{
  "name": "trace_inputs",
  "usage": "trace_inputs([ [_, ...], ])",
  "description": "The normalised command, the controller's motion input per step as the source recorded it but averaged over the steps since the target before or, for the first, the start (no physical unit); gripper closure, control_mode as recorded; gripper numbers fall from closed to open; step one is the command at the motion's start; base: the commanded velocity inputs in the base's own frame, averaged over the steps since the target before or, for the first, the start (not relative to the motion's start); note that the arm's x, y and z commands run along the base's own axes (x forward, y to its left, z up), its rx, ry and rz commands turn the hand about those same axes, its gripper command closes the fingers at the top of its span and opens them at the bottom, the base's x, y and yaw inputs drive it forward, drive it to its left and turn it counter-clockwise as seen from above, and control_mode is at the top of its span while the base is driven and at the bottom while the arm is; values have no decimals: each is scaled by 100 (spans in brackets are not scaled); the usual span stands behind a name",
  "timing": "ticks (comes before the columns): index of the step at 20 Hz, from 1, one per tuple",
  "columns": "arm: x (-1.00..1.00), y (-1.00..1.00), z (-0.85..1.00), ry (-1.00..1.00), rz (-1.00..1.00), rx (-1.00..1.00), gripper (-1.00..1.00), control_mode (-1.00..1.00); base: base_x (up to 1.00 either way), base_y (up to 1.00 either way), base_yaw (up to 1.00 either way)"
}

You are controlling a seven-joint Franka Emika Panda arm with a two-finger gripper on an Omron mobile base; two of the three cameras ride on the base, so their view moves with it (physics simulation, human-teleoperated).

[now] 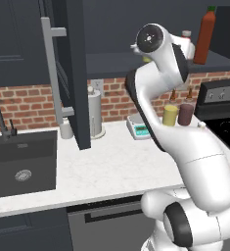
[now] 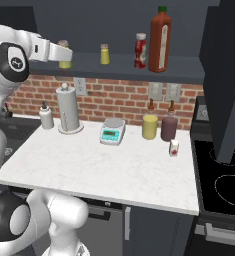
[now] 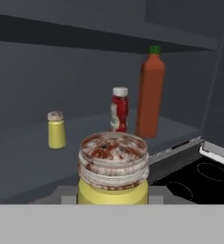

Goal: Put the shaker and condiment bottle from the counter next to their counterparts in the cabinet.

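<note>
Dark charcoal cabinetry and a red brick backsplash frame a white marbled desk [image 2: 114,170] that carries only bystanders: a paper towel roll [image 2: 68,111], a small scale [image 2: 112,131], a larger yellow jar [image 2: 149,126] and a maroon jar [image 2: 169,128] beside it. Neither task item is left down there, so I judge the job well past halfway. Nearest the hand camera, at 6 o'clock in the hand view, the shaker [image 3: 113,172] sits close between the finger tips, its speckled grey cap up; the claw [image 2: 64,54] looks clamped on it, though the tips themselves are mostly hidden behind the yellow body. In the right base view the arm is raised high, forearm level, reaching toward the left end of the cabinet shelf [image 2: 124,67] past the open door [image 1: 70,73]. Farther in, at 10 o'clock from the held shaker, stands its twin [image 3: 56,129]. Beyond, near 1 o'clock, the condiment bottle [image 3: 119,109] already stands just beside the tall sauce bottle [image 3: 150,95]. What remains, by my reading, is setting the held shaker down next to its twin and letting go
</note>
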Motion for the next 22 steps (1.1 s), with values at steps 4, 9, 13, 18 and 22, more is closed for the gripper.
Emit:
trace_inputs([
  [4,8,-16,-16,-1,17,-8,100,-100,0,0,0],
  [9,12,-15,-29,-1,17,-8,100,-100,0,0,0],
  [13,17,-1,-14,-1,5,-7,100,-100,0,0,0],
  [18,34,0,0,0,0,-2,100,-100,0,0,0],
  [22,36,0,0,0,0,0,100,-100,0,0,0],
])
